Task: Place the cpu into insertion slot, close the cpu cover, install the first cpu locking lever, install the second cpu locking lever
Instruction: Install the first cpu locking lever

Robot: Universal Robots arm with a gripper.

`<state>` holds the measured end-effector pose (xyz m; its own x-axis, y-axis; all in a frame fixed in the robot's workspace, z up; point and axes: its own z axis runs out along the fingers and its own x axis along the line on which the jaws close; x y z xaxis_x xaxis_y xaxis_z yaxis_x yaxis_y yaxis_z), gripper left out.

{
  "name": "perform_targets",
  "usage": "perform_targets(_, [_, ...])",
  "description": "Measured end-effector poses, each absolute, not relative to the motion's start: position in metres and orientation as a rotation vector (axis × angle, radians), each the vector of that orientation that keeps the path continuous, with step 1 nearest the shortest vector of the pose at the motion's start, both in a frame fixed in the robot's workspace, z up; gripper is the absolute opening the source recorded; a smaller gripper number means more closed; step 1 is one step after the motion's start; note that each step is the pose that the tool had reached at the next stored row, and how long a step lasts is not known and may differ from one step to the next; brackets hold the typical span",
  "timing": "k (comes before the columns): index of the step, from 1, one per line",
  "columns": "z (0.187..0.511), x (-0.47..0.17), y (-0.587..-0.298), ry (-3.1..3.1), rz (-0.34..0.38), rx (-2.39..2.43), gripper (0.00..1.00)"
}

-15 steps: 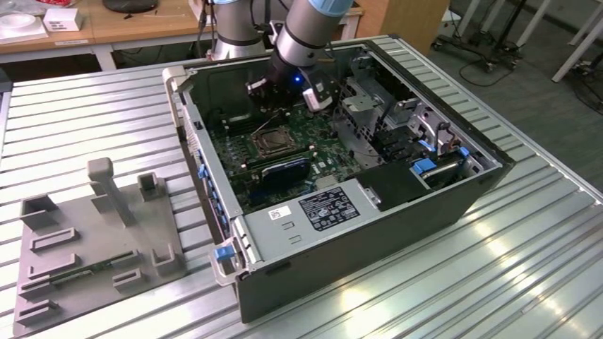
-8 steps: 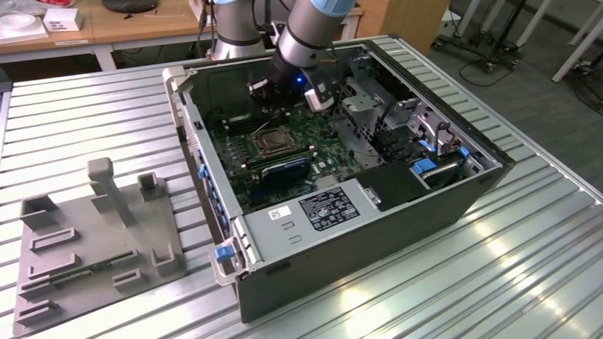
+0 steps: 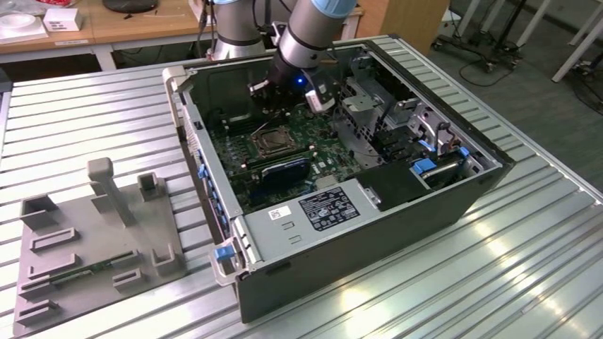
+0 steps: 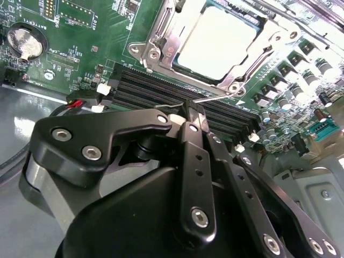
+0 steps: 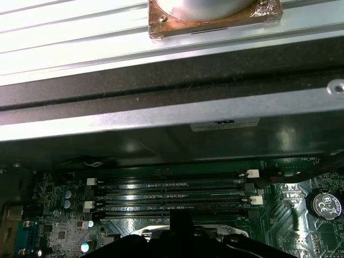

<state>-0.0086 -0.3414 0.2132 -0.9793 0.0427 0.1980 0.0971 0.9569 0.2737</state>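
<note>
Silvery-tan and flat, the small square cpu (image 4: 215, 40) sits in the metal-framed dark insertion slot (image 4: 145, 51), likely light, stiff and fragile, best taken by its edges, while the black claw (image 4: 189, 117) hovers clenched just beside a thin wire locking lever (image 4: 215, 98).

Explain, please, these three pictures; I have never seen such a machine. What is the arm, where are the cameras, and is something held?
This is a robot arm ending in a pincer, reaching into an open computer case that lies on a slatted metal table. The exterior view is taken from off the arm; both wrist views ride on the arm. A grey holder tray lies at the exterior view's left. In the second wrist view, the pincer is over the memory slots, close to the cpu, which the cpu cover frames on the green motherboard. Whether anything is held, I cannot tell.
</note>
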Motion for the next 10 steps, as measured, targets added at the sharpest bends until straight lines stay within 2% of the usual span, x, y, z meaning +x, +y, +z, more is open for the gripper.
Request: perform_targets(10, [0.2168, -0.0123, -0.3414, -2.919, -0.423, -0.105, 0.11])
